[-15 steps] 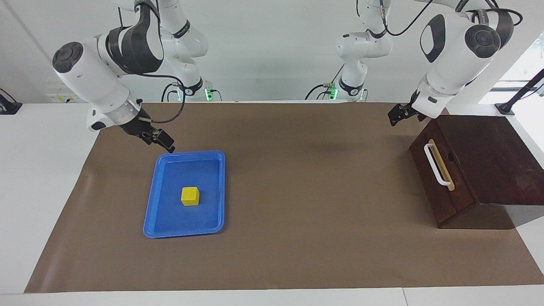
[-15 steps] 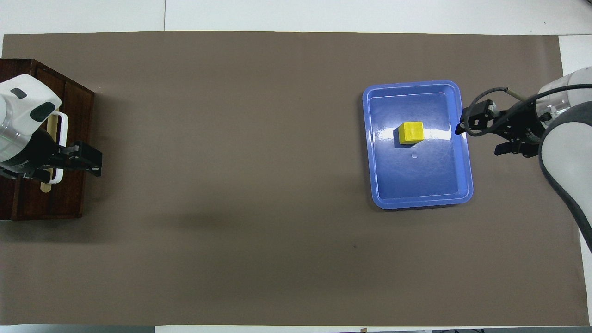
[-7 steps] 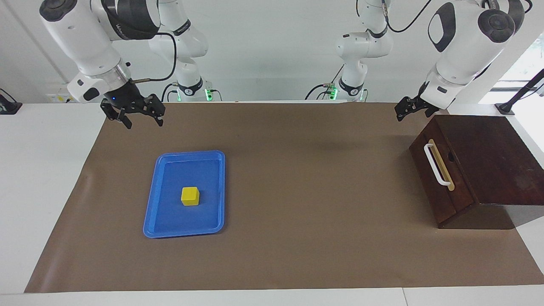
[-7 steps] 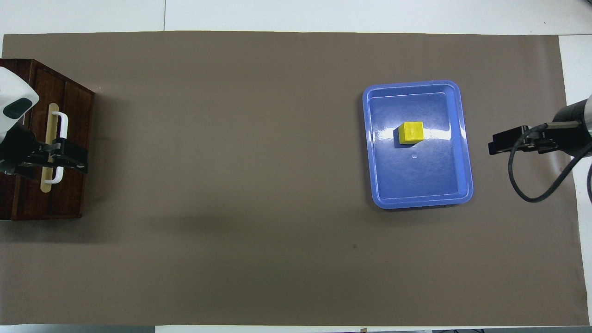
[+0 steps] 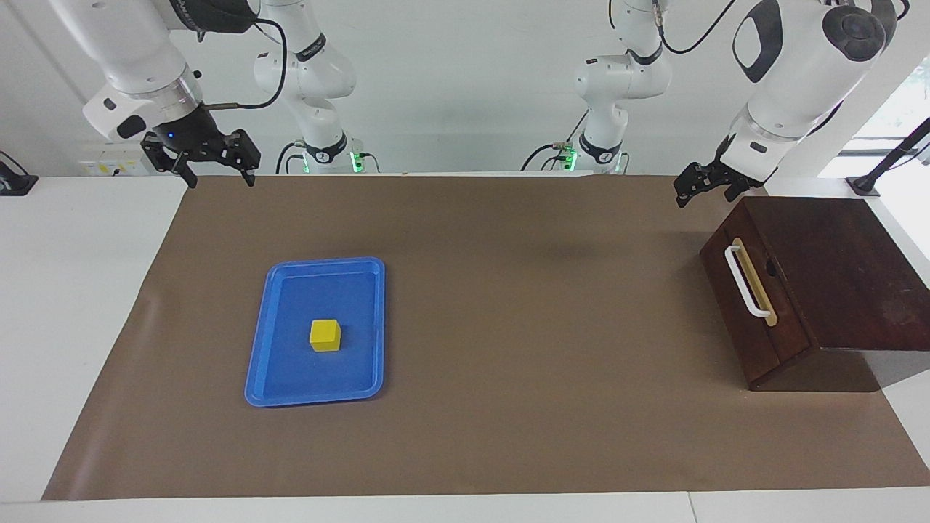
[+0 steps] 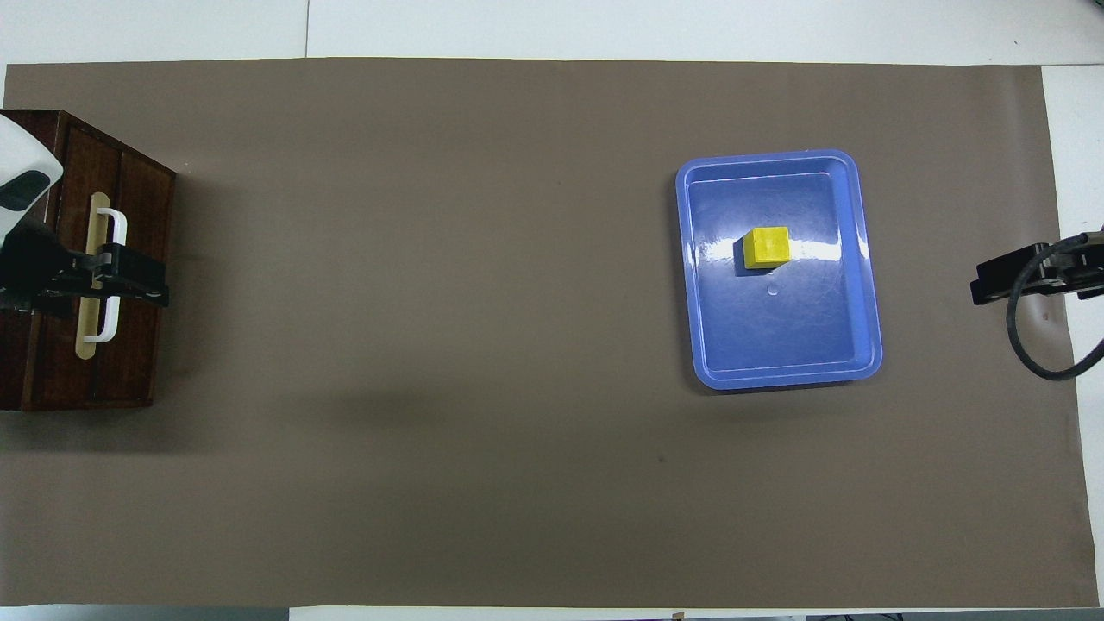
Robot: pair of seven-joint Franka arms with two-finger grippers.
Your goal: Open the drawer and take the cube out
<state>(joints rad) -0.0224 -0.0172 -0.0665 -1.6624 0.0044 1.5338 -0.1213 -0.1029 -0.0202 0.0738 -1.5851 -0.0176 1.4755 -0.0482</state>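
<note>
The dark brown drawer sits shut in its wooden box at the left arm's end of the table, its white bar handle facing the middle. The yellow cube rests in a blue tray toward the right arm's end. My left gripper hangs open and empty in the air, above the drawer's handle in the overhead view. My right gripper is raised, open and empty, over the mat's edge beside the tray.
A brown mat covers most of the white table. The wooden box's top is flat and level. Only the tray and the box stand on the mat.
The right gripper has lifted and drawn away from the tray's corner toward the mat's edge. The left gripper has pulled back a little over the drawer's handle. Cube and drawer are unmoved.
</note>
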